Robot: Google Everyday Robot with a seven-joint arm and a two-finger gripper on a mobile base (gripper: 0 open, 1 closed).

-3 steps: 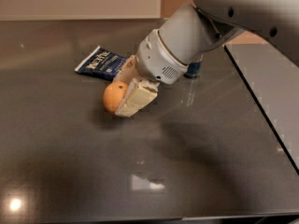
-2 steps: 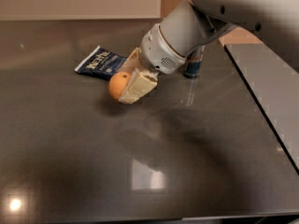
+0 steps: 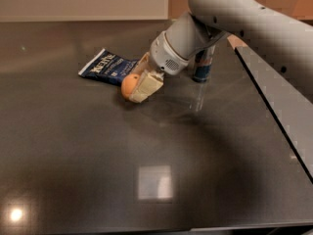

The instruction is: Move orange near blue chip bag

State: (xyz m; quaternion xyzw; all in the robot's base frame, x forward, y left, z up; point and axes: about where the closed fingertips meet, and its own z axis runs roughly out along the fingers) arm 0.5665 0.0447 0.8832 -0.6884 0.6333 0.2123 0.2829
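- My fingers [image 3: 149,86] are closed on the orange [image 3: 128,84], with the gripper [image 3: 139,84] low over the tabletop [image 3: 98,155].
- Over the last second I have carried the orange toward the far edge. It is now just beside the blue chip bag [image 3: 110,68].
- Assessment: position reached, release outstanding.
- The drink can [image 3: 201,68] stands apart, toward the right edge.
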